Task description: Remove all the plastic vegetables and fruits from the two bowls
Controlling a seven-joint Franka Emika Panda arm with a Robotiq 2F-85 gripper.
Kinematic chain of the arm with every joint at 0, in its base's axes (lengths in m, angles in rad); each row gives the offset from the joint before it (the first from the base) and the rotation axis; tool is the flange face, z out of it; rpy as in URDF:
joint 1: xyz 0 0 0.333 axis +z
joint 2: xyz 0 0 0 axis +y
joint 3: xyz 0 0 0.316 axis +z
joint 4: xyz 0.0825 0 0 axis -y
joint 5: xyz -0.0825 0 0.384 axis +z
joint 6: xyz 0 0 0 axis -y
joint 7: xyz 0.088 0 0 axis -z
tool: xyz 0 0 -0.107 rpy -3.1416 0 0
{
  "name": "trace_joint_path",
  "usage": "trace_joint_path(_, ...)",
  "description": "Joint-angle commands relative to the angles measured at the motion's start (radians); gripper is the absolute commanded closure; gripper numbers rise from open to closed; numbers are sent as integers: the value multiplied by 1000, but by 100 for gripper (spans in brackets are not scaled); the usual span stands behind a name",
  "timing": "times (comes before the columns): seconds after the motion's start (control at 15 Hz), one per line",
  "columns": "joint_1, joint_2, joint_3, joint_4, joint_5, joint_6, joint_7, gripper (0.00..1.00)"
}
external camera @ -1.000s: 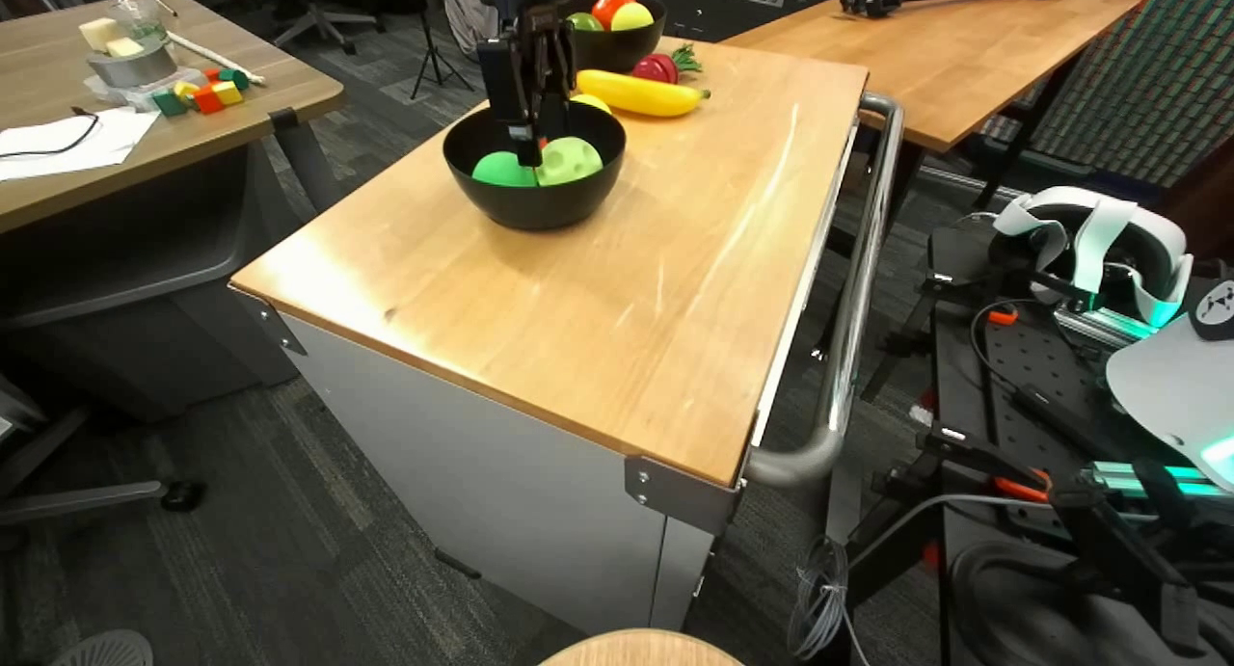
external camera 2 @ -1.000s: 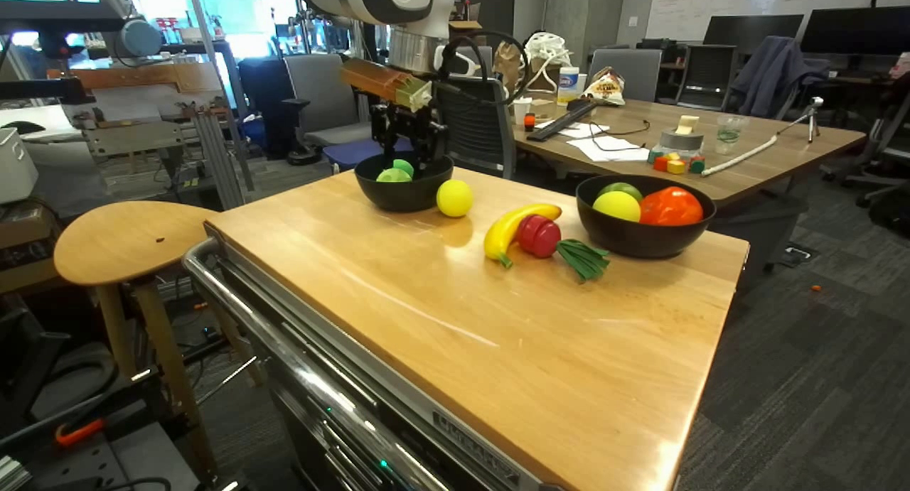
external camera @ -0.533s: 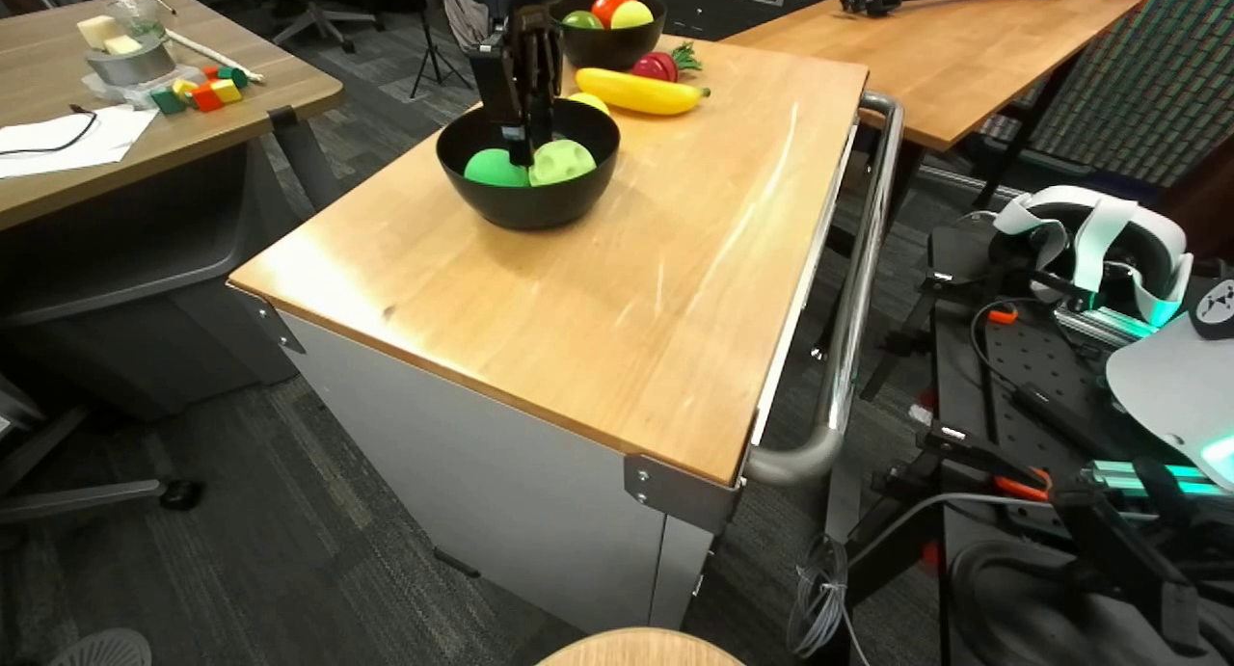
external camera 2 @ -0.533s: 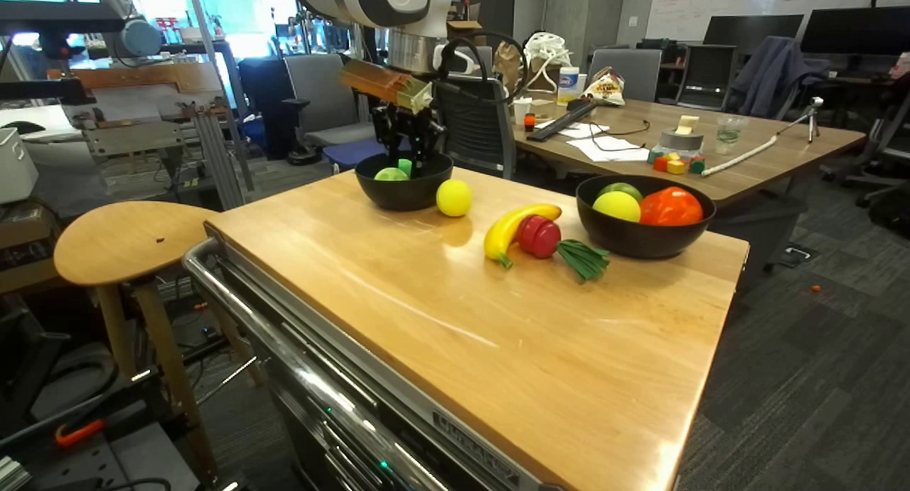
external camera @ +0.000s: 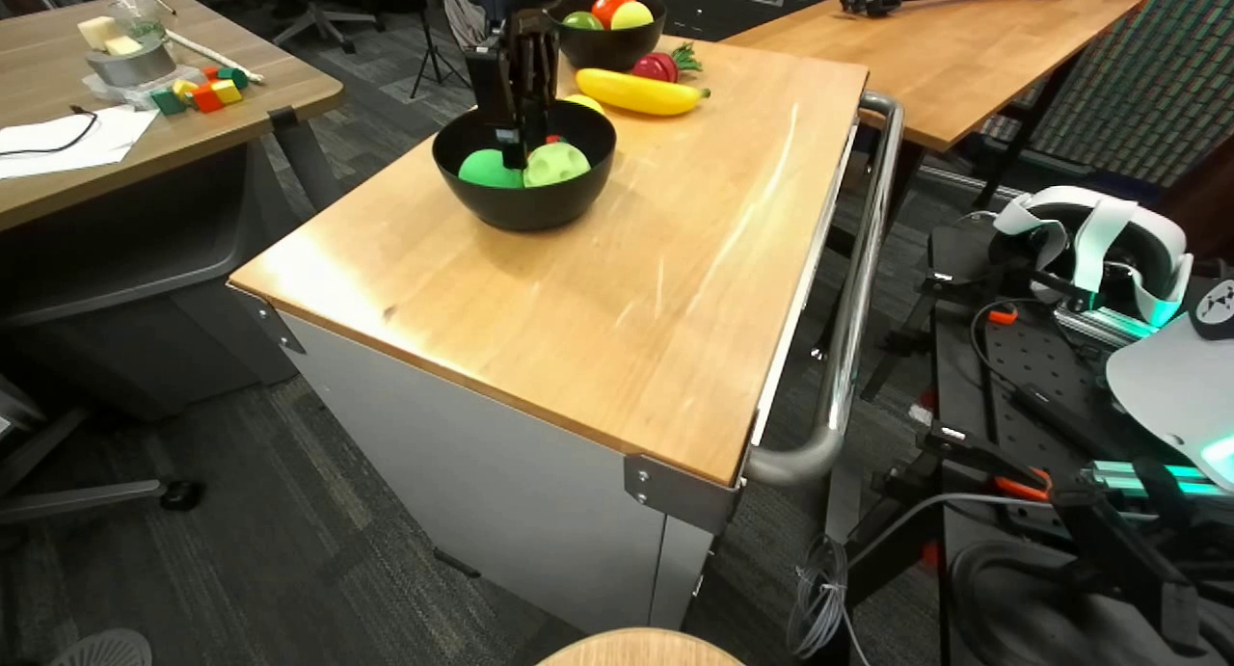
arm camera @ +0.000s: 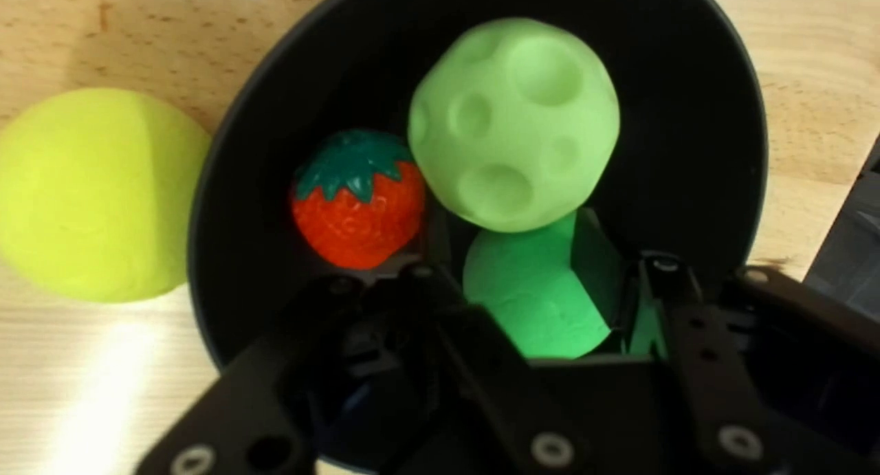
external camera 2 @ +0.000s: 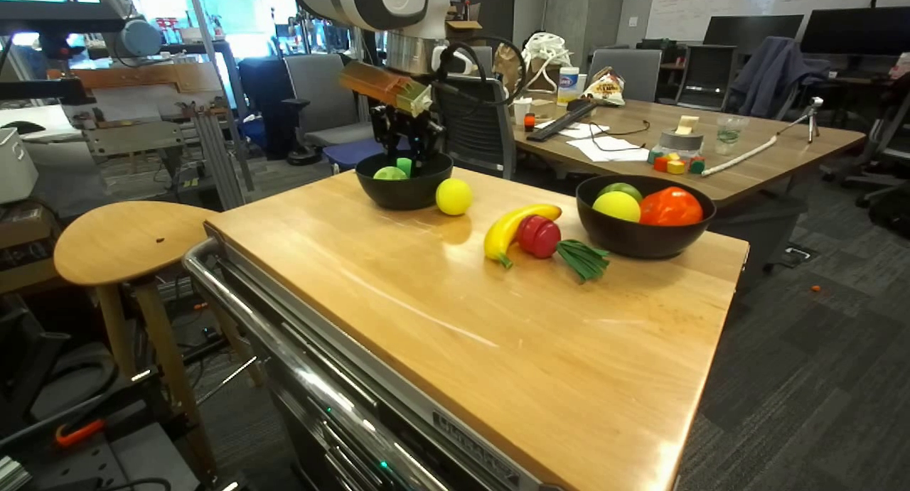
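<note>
Hand (arm camera: 514, 258) down inside the black bowl (external camera: 525, 206), fingers (arm camera: 597, 269) partway apart with the bright green ball (arm camera: 526, 293) between them, and I read that as a deliberate straddle: pinch from both sides, then lift it clear of its neighbours. Have they bitten? Cannot tell; the ball's lower part is lost under the hand, and green shows past one finger too. Tight up against it, the pale green ball (arm camera: 515, 124) could crowd the squeeze, with the strawberry-like piece (arm camera: 357, 203) alongside, probably that red fleck (external camera: 552, 140) in an exterior view. Out on the tabletop (external camera 2: 441, 278): banana (external camera 2: 503, 229) and red vegetable (external camera 2: 539, 236) side by side, yellow ball (arm camera: 96, 193) just beside the bowl, cut off by the wrist view's edge; those count as out already, I'd say. Over in the other bowl (external camera 2: 643, 242), a yellow piece (external camera 2: 616, 208), a dark green one (external camera 2: 621, 188) partly masked, and the red tomato (external camera 2: 675, 207), all yet to come. Anything underneath? No telling.
</note>
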State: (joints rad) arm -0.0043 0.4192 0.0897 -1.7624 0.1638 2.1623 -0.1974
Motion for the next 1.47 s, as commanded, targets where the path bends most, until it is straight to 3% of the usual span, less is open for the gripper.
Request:
trace_joint_path(0.0, -17, -38, 26, -38, 66, 34, -50, 54)
trace_joint_path(0.13, -19, -43, 35, -41, 97, 47, -72, 53)
trace_joint_path(0.47, -21, -40, 46, -47, 134, 94, -119, 34)
trace_joint_path(0.67, -21, -33, 46, -50, 130, 120, -137, 32)
trace_joint_path(0.8, -18, -13, 41, -46, 120, 163, -138, 34)
trace_joint_path(0.93, -17, 10, 36, -44, 108, 208, -131, 54)
trace_joint_path(1.13, -16, 32, 31, -43, 87, 261, -121, 63)
trace_joint_path(1.4, -11, 40, 24, -44, 61, 290, -106, 41)
